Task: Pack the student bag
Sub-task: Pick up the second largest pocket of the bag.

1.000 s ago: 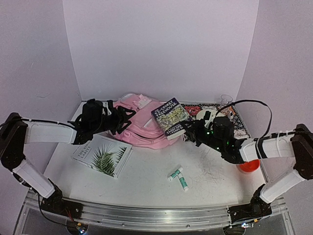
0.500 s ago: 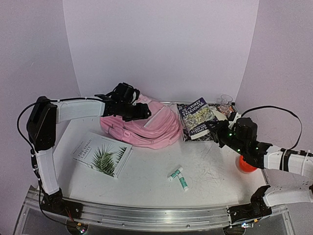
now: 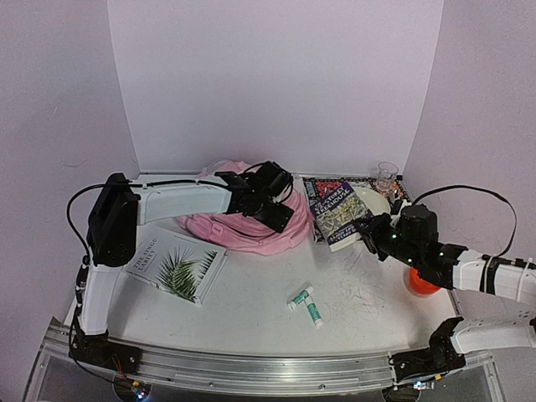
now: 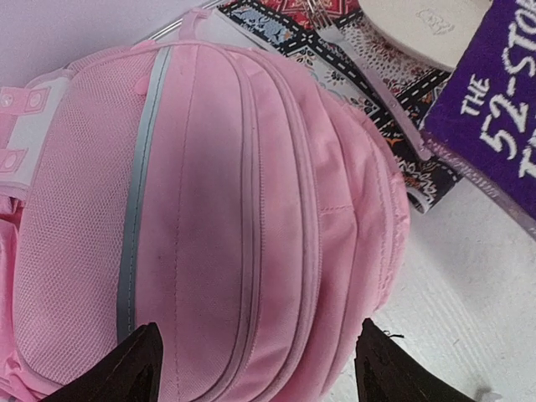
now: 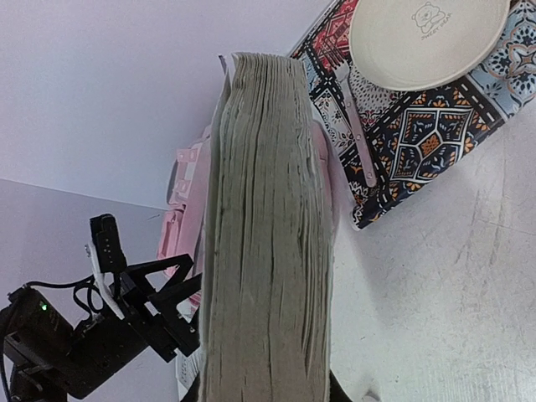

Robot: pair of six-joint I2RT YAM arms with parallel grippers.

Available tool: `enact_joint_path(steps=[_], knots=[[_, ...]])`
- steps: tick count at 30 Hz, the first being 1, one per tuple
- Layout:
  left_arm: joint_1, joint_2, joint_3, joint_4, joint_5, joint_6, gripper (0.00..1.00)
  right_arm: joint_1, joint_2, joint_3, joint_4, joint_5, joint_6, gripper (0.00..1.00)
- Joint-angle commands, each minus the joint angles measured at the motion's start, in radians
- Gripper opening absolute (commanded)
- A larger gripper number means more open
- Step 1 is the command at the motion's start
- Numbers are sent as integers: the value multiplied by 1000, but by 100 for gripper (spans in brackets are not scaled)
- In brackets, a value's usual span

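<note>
The student bag (image 3: 239,228), soft and pink, lies at the back of the table and fills the left wrist view (image 4: 234,209). My left gripper (image 3: 281,214) hovers open over the bag's right end, its two black fingertips (image 4: 141,365) straddling the zipped pockets, with nothing between them (image 4: 261,368). My right gripper (image 3: 377,236) is shut on a thick purple-covered book (image 3: 339,213), held on edge just right of the bag. In the right wrist view the book's page edge (image 5: 268,234) hides that gripper's fingers and most of the bag (image 5: 186,197).
A white book with a palm leaf (image 3: 174,265) lies at the front left. Two green-capped sticks (image 3: 306,303) lie at centre front. A patterned mat (image 5: 419,134) with a plate (image 5: 427,42) and a fork (image 5: 356,126) sits back right, beside a glass (image 3: 386,174). An orange object (image 3: 421,283) is under my right arm.
My left arm has swung right across the bag to its right end, with its jaws widening. My right arm has drawn the book back to the right, off the bag.
</note>
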Motion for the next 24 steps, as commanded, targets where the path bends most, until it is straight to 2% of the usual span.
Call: enact_joint_path(steps=[1, 6, 9, 12, 15, 18, 19, 24], knots=[[11, 50, 89, -67, -141, 86, 80, -2, -33, 31, 85, -3, -10, 0], [9, 106, 129, -99, -248, 117, 77, -2, -31, 32, 85, -5, -10, 0], [9, 119, 133, -110, -284, 136, 71, -2, -29, 33, 85, -7, -10, 0], [8, 122, 131, -118, -295, 140, 52, -2, -25, 37, 85, -13, -14, 0], [9, 101, 125, -126, -293, 140, 23, -1, -12, 53, 85, -34, -29, 0], [9, 50, 112, -129, -277, 137, 4, -2, 11, 75, 85, -67, -48, 0], [9, 33, 105, -131, -270, 131, 0, -1, 17, 84, 85, -79, -57, 0], [9, -61, 72, -131, -244, 104, 0, -1, 33, 108, 85, -134, -76, 0]])
